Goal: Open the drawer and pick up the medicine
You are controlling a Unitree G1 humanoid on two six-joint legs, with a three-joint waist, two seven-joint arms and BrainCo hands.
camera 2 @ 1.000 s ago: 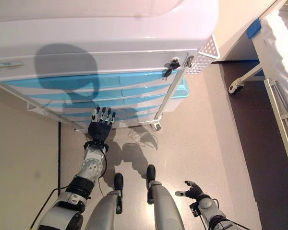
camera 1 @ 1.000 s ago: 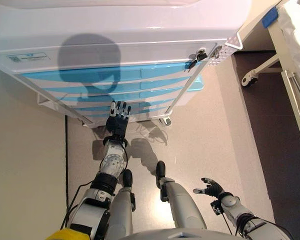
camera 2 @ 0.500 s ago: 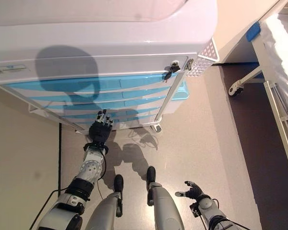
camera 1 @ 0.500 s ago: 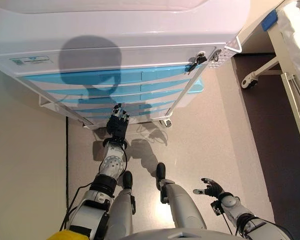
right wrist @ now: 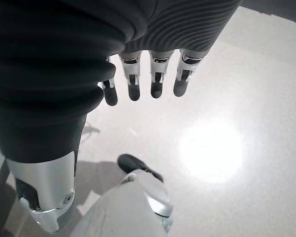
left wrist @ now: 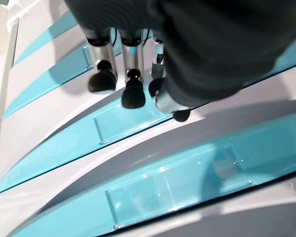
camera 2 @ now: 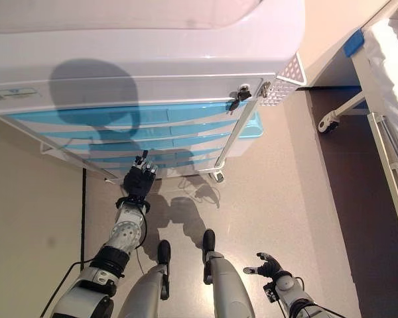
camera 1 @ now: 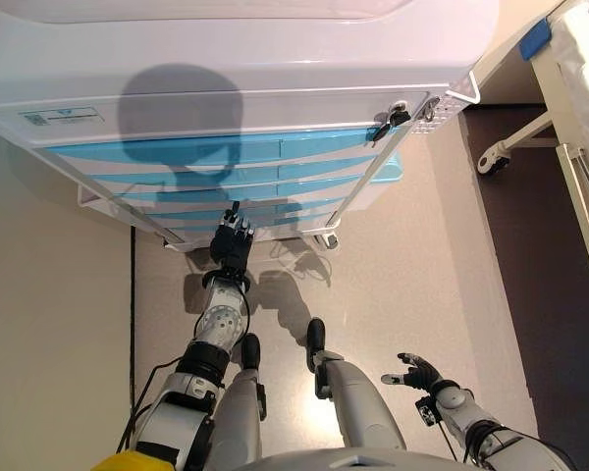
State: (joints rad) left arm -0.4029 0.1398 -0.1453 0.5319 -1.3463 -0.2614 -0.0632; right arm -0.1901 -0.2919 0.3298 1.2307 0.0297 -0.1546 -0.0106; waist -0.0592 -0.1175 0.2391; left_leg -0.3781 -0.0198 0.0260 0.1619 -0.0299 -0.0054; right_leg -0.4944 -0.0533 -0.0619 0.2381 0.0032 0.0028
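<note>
Whereas 1 s ago the left hand (camera 1: 232, 242) was spread flat, fingers splayed, just short of the cart (camera 1: 275, 69), it's now tucked in vs the low blue drawers (camera 1: 238, 208) near the cart's bottom edge, fingers bent over. Half a sec ago the curl had begun; now the hand sits in about the same place.

Left wrist view: fingertips (left wrist: 133, 96) hook down onto the pale ledge above a blue drawer front (left wrist: 133, 123), touching or v. nearly so. No clear wrap round a lip or handle, so can't say it's gripping yet; curled, holding nothing as far as seen.

Right hand (camera 2: 266, 267) hangs low by the robot's side over the floor (camera 1: 412, 265), fingers relaxed & straight, empty, much as before.

Medicine: not visible anywhere. All drawers look shut; presumably it's inside one, can't tell which.

Meaning, my read: reach phase done, grasp on drawer front forming. Pull not yet started, task at an early stage. Risk: fingertips slip off the smooth sloped front if the hook isn't under an edge.
</note>
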